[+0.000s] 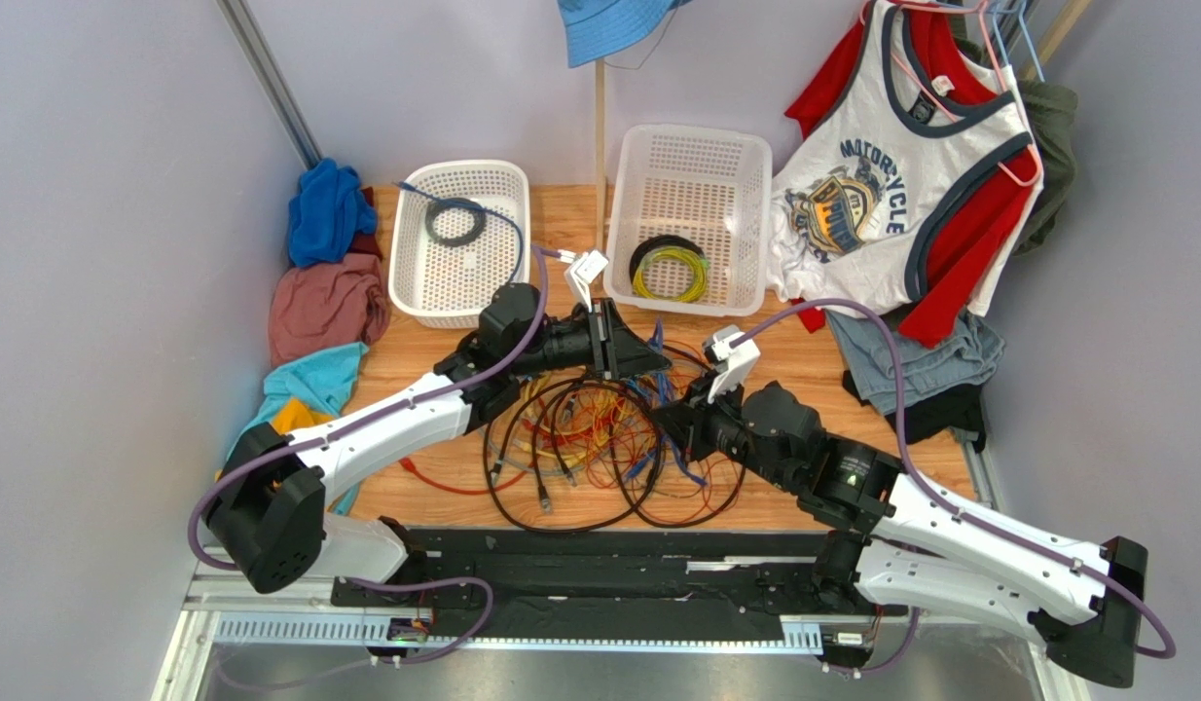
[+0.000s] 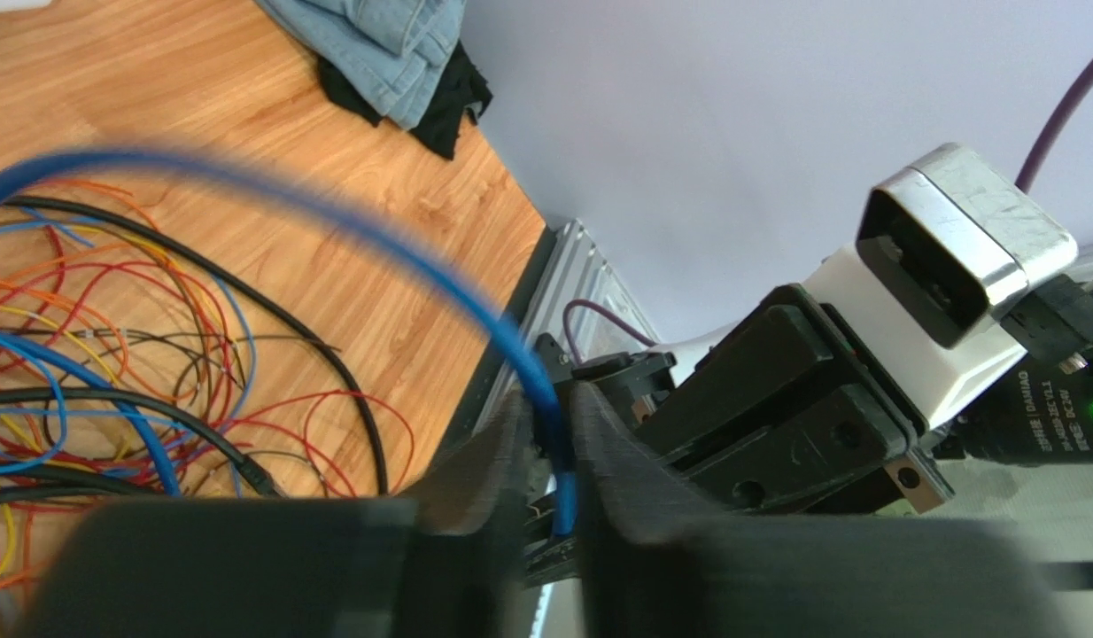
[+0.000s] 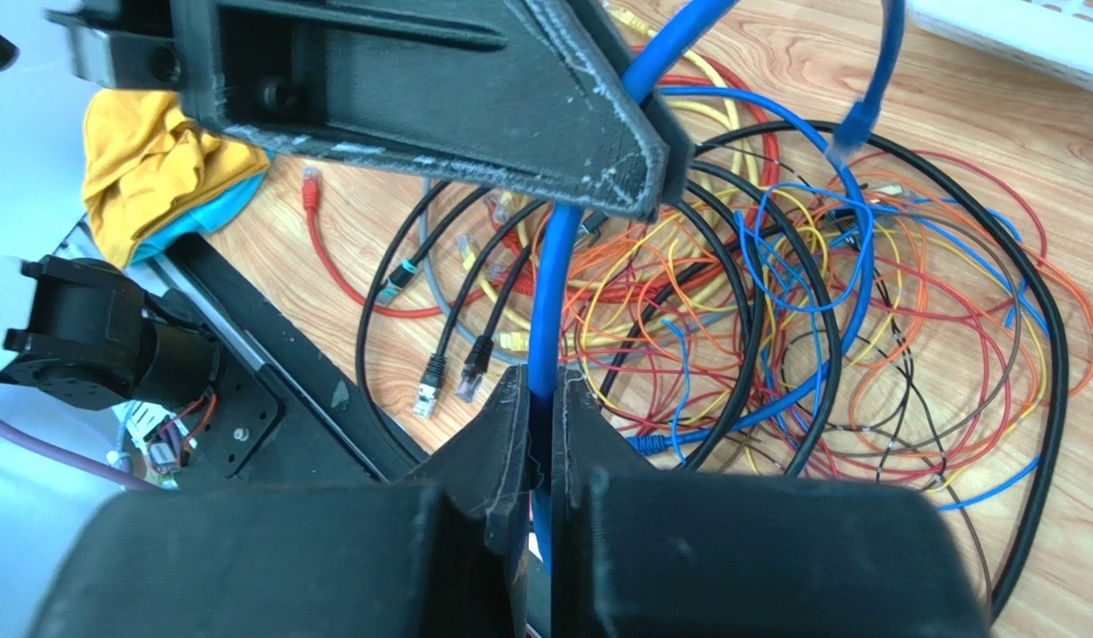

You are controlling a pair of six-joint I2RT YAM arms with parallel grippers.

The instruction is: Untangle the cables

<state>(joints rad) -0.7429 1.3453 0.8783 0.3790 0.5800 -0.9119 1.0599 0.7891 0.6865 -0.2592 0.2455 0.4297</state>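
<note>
The hanging tank top (image 1: 914,161) reads "MOTORCYCLE".

baskets (image 1: 460,285) (image 1: 694,183): 2 | ring coils (image 1: 455,221) (image 1: 668,270): 2 | arms (image 1: 402,416) (image 1: 972,548): 2 | cables (image 1: 607,438): 1 tangle

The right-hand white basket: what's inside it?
A neat coil of yellow-green and black cable lies on the floor of the basket. Nothing else shows in there; the floor right under the coil is covered.

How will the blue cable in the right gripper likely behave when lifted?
Probably floppy: the blue cable bends in an arc above the right gripper. May snag, since the tangled cables lie beneath it. Probably light, being thin.
</note>
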